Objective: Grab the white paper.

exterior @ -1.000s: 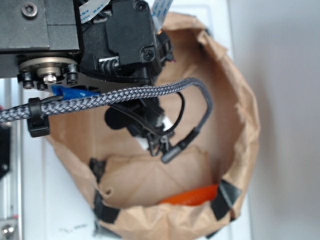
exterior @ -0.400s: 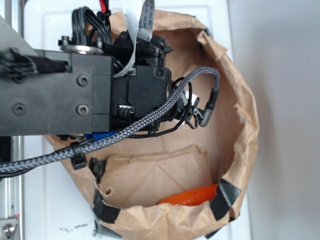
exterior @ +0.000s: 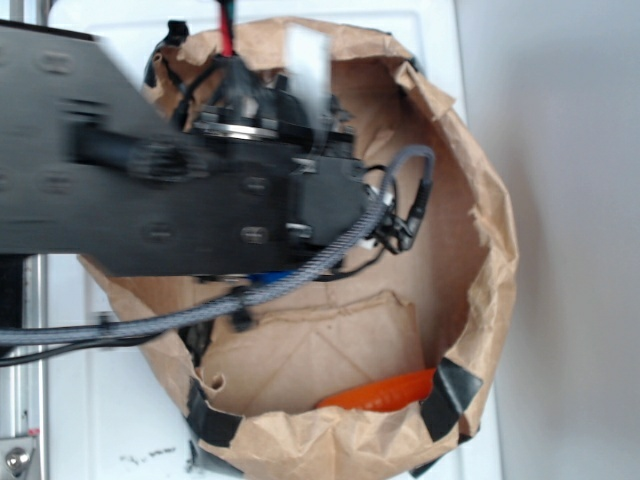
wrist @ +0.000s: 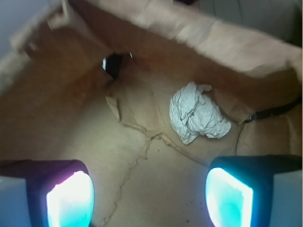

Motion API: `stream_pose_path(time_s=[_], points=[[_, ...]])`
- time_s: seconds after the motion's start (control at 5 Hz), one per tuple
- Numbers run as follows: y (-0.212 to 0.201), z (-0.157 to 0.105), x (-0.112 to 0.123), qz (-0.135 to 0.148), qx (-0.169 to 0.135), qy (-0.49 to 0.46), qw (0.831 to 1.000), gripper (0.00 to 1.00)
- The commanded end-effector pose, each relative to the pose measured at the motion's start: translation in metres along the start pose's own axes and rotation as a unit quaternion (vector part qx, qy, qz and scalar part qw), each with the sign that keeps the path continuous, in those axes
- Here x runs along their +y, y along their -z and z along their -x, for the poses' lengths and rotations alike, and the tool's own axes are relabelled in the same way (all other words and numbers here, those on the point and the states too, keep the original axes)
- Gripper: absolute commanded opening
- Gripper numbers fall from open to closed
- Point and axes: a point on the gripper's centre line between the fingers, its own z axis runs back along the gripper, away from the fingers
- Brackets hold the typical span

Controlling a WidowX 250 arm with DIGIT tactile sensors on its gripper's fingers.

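Off-white, creased and crumpled into a ball, the white paper (wrist: 198, 118) lies on the floor of the large crinkled brown paper bag (exterior: 495, 250). In the wrist view it sits ahead of the pincer (wrist: 149, 196) and a little toward the right-hand pad, well apart from both. The pincer is open, its two glowing pads (wrist: 70, 198) spread wide with only bare bag floor between them, holding nothing.

Since a second ago the black arm (exterior: 150, 195) has swung across the bag's mouth in the exterior view: earlier the wrist sat near the upper left, with the bag's interior largely visible below it, and now the body covers most of the left half, blurred by motion. I read this as the reach into the bag being under way, with the close on the paper not yet started.

Room is tight. The bag's walls rise on every side of the paper, and the far wall stands just behind it, so a forward push could shove the ball against the fold there. A braided grey cable (exterior: 300, 280) loops by the wrist and could catch it. An orange object (exterior: 385, 392) lies at the near side of the bag, clear of the paper's spot. The white worktop (exterior: 110, 420) shows outside the bag.
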Motion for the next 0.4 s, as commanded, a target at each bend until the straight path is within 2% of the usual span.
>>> stream_pose_path(time_s=[0.0,0.2], points=[[0.0199,-0.0396,0.0117,-0.038,-0.026,-0.01,0.999,1.0],[0.0197,-0.0427,0.0161,-0.05,-0.025,-0.004,0.998,1.0]])
